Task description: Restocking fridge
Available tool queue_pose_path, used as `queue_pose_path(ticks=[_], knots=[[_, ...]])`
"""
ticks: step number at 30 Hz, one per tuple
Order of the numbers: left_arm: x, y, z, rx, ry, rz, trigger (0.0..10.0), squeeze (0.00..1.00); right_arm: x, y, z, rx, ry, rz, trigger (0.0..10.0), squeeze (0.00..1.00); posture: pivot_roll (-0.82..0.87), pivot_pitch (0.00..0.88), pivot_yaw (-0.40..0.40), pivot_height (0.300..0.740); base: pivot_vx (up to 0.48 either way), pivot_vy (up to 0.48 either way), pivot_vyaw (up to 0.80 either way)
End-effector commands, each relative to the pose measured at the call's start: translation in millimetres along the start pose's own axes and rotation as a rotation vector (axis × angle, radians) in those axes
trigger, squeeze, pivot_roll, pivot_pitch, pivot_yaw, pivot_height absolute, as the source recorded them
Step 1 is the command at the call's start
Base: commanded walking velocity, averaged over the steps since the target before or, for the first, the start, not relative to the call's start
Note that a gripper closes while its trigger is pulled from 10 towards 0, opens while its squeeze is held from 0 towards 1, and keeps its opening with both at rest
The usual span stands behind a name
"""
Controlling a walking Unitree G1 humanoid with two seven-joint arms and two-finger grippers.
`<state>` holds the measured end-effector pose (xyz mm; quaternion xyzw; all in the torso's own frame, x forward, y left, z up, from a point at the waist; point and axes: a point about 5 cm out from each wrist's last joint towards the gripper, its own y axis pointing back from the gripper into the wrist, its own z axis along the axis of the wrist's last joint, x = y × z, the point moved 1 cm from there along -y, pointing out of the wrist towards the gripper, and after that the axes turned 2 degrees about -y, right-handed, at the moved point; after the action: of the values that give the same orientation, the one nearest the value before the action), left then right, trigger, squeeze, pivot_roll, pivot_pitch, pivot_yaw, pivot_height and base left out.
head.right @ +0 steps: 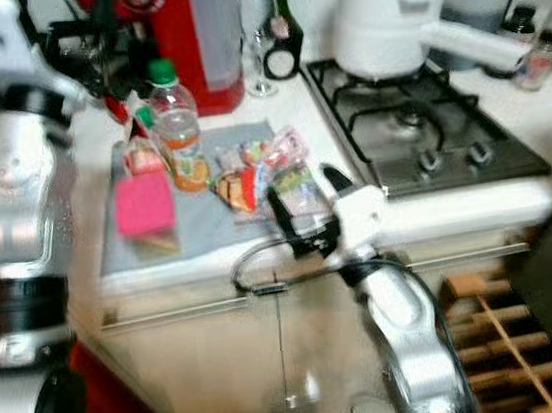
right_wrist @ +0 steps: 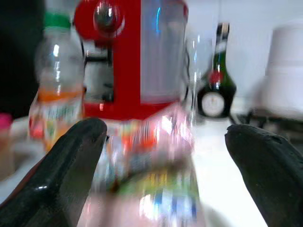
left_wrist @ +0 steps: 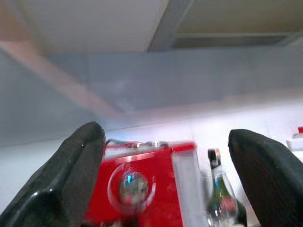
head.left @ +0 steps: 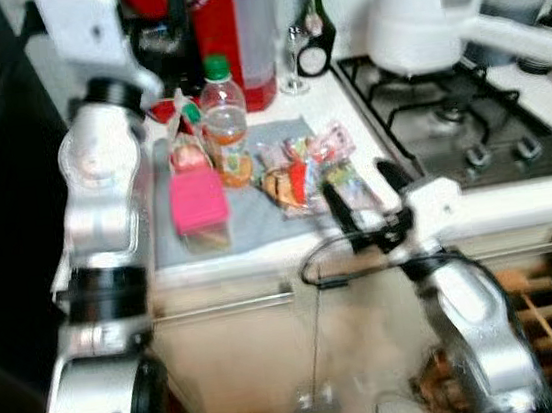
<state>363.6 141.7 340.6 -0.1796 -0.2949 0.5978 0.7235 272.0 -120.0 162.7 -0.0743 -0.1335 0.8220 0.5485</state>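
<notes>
The right tool (head.left: pixel 366 187), fingers wide, reaches over the counter's (head.left: pixel 262 257) front edge, just before the snack packets (head.left: pixel 304 168). Left of them stand a bottle (head.left: pixel 223 112) and a pink box (head.left: pixel 198 204). The left tool (left_wrist: pixel 165 179), also wide, faces the red machine (left_wrist: pixel 142 182).

White countertop (head.left: pixel 262 254): grey mat (head.left: pixel 256 204), red appliance (head.left: pixel 234 30), wine glass (head.left: pixel 294 63), dark bottle (head.left: pixel 315 30) on it; hob (head.left: pixel 446 115) inset right.
</notes>
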Motion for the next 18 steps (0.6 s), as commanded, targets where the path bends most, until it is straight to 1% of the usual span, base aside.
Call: queue_pose_path(ticks=[1,3,4,5,6,7,8,9,10,11,12,13,14,17,18], knots=[[18.7,-8.6,8,-0.003,-0.026,0.031,10.0,0.00,14.8,-10.5,27,-0.088,-0.017,0.055,10.0,0.00,-0.10,0.000,0.032,0.740,0.000,0.000,0.00],[24.5,-18.7,18,-0.013,-0.022,0.012,10.0,0.00,13.1,-9.1,32,-0.097,-0.018,0.056,10.0,0.00,-0.11,0.000,0.036,0.740,0.000,0.000,0.00],[24.5,-18.7,18,-0.013,-0.022,0.012,10.0,0.00,13.1,-9.1,32,-0.097,-0.018,0.056,10.0,0.00,-0.11,0.000,0.036,0.740,0.000,0.000,0.00],[26.6,-24.1,23,-0.011,0.032,-0.018,10.0,0.00,6.2,-5.4,30,-0.078,-0.024,0.031,10.0,0.00,-0.11,0.000,0.042,0.740,0.000,0.000,0.00],[26.6,-24.1,23,-0.011,0.032,-0.018,10.0,0.00,6.2,-5.4,30,-0.078,-0.024,0.031,10.0,0.00,-0.11,0.000,0.042,0.740,0.000,0.000,0.00],[25.8,-25.1,23,-0.001,0.060,-0.039,10.0,0.00,3.1,-3.9,27,-0.067,-0.028,0.017,10.0,0.00,-0.11,0.000,0.042,0.740,0.000,0.000,0.00],[25.8,-25.1,23,-0.001,0.060,-0.039,10.0,0.00,3.1,-3.9,27,-0.067,-0.028,0.017,10.0,0.00,-0.11,0.000,0.042,0.740,0.000,0.000,0.00],[21.0,-24.0,20,0.017,0.110,-0.090,10.0,0.00,0.8,-2.5,24,-0.057,-0.036,0.004,10.0,0.00,-0.11,0.000,0.045,0.740,0.000,0.000,0.00],[21.0,-24.0,20,0.017,0.110,-0.090,10.0,0.00,0.8,-2.5,24,-0.057,-0.036,0.004,10.0,0.00,-0.11,0.000,0.045,0.740,0.000,0.000,0.00],[5.4,-14.8,10,0.075,0.182,-0.236,10.0,0.00,0.0,-0.2,17,-0.034,-0.050,-0.010,10.0,0.00,-0.10,0.000,0.046,0.740,0.000,0.000,0.00],[5.4,-14.8,10,0.075,0.182,-0.236,10.0,0.00,0.0,-0.2,17,-0.034,-0.050,-0.010,10.0,0.00,-0.10,0.000,0.046,0.740,0.000,0.000,0.00],[0.0,-10.1,5,0.105,0.212,-0.294,10.0,0.00,0.6,1.0,15,-0.021,-0.056,-0.012,10.0,0.00,-0.10,0.000,0.047,0.740,0.000,0.000,0.00],[-2.6,-5.8,1,0.129,0.225,-0.339,10.0,0.00,1.3,2.5,13,-0.007,-0.061,-0.012,10.0,0.00,-0.10,0.000,0.047,0.740,0.000,0.000,0.00],[-2.9,5.2,-4,0.181,0.259,-0.430,10.0,0.00,3.0,6.6,10,0.019,-0.075,-0.007,10.0,0.00,-0.10,0.000,0.048,0.740,0.000,0.000,0.00],[-2.9,5.2,-4,0.181,0.259,-0.430,10.0,0.00,3.0,6.6,10,0.019,-0.075,-0.007,10.0,0.00,-0.10,0.000,0.048,0.740,0.000,0.000,0.00]])
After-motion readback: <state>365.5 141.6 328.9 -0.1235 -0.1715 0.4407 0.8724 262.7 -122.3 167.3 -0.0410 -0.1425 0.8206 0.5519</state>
